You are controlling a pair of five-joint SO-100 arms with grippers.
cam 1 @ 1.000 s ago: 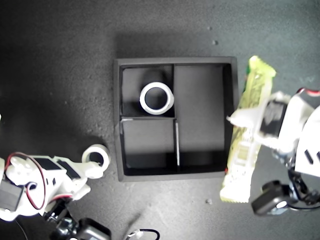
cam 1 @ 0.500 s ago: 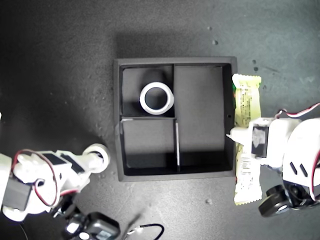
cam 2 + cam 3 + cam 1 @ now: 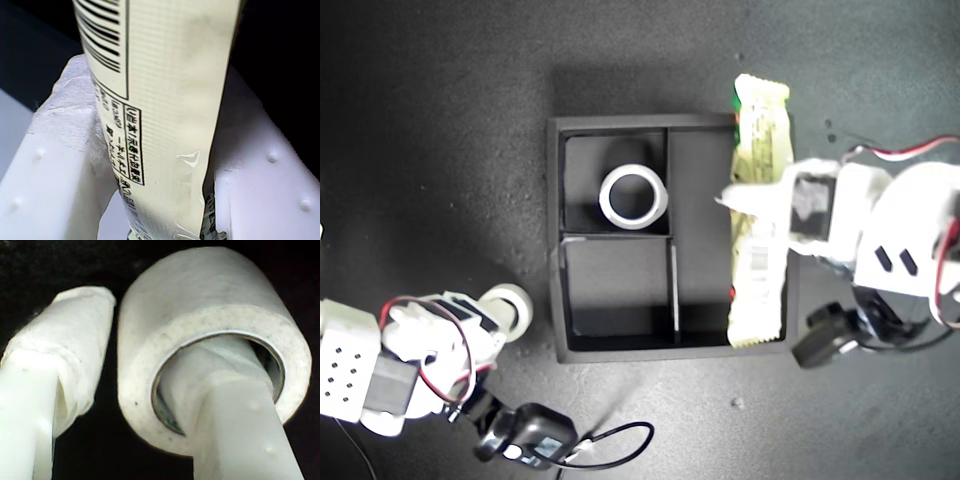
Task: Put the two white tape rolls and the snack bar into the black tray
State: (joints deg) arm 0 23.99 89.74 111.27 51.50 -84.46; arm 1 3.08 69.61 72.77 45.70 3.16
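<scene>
My first gripper (image 3: 752, 205) is clamped on the bar (image 3: 758, 215); its long axis runs top to bottom in the exterior view, over the tray's (image 3: 557, 240) right wall; my second gripper (image 3: 145, 375) pinches a roll's (image 3: 210, 335) wall, one finger through its hole, left of the tray; another roll (image 3: 633, 197) lies inside.

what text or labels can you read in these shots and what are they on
Snack bar in my first end effector: a barcode and a boxed block of Japanese-style print in the first wrist view, too small and tilted to quote.
Same wrapper in the exterior view: dark print, too blurred to read.
Tape rolls, black tray: no text visible.
</scene>
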